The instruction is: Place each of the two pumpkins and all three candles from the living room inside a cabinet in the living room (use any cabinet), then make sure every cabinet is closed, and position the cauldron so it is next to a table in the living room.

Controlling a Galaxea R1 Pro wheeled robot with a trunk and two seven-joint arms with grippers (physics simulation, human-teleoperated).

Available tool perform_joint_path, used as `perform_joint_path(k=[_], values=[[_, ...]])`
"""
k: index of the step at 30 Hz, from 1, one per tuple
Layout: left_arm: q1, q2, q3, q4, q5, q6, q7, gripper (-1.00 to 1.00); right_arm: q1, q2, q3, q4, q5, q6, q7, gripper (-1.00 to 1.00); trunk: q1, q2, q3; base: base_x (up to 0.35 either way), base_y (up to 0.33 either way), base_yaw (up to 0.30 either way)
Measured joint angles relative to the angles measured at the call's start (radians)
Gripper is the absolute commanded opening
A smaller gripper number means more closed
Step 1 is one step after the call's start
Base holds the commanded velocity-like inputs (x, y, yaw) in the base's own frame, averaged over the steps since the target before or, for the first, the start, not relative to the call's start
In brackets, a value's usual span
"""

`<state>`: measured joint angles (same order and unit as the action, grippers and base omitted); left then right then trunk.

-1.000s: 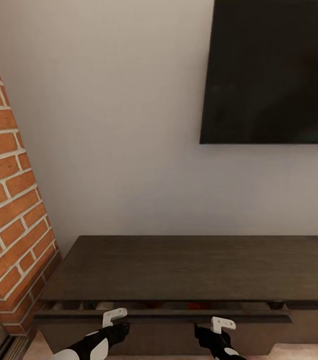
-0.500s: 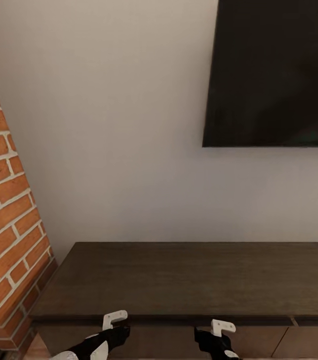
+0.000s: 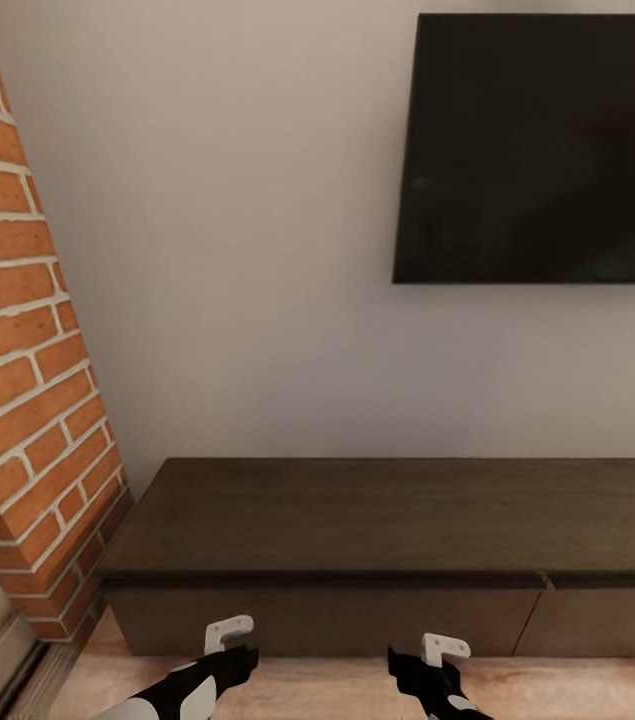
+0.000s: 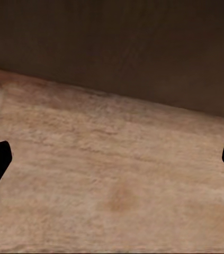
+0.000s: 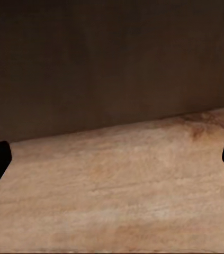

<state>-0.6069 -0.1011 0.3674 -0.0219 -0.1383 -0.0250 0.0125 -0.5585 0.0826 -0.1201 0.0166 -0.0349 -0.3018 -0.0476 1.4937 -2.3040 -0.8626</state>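
My left gripper spread wide and empty, my right gripper likewise, both over wood-plank floor, cabinet just ahead with drawer fronts flush, television above, brick fireplace beyond my left gripper

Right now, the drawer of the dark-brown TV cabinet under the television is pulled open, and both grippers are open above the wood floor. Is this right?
Not quite. The TV cabinet drawer front sits flush, closed, as the head view shows. The rest holds: the left gripper and right gripper are open above the wood floor.
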Motion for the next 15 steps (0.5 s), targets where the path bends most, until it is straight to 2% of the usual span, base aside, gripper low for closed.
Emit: perform_joint_path(k=[2, 4, 6, 8, 11, 15], values=[[0.0, 0.0, 0.0, 0.0, 0.0, 0.0, 0.0, 1.0, 0.0, 0.0, 0.0, 0.0, 0.0, 0.0, 0.0, 1.0, 0.0, 0.0, 0.0, -0.33, -0.023, 0.0], [0.006, -0.006, 0.001, 0.0, 0.003, 0.005, 0.004, 1.0, 0.006, -0.006, -0.007, 0.002, -0.002, 0.006, 0.006, 1.0, -0.005, 0.0, 0.0, 0.0, 0.0, 0.0], [0.017, -0.011, 0.002, 0.0, 0.003, 0.007, 0.002, 1.0, 0.007, 0.005, -0.018, 0.002, -0.001, 0.017, 0.0, 1.0, -0.001, 0.0, 0.0, 0.0, 0.0, 0.0], [0.028, -0.015, 0.001, 0.0, 0.003, 0.007, 0.001, 1.0, 0.008, 0.013, -0.006, 0.002, -0.001, 0.023, -0.002, 1.0, -0.001, 0.0, 0.0, 0.0, 0.0, 0.0], [0.036, -0.018, 0.002, 0.0, 0.003, 0.007, 0.0, 1.0, 0.022, 0.014, 0.012, 0.001, -0.001, 0.025, -0.003, 1.0, 0.0, 0.0, 0.0, -0.249, 0.0, 0.0], [0.036, -0.018, 0.002, 0.0, 0.003, 0.007, 0.0, 1.0, 0.025, 0.014, 0.013, 0.001, -0.001, 0.024, -0.003, 1.0, 0.0, 0.0, 0.0, -0.307, 0.0, 0.0]])
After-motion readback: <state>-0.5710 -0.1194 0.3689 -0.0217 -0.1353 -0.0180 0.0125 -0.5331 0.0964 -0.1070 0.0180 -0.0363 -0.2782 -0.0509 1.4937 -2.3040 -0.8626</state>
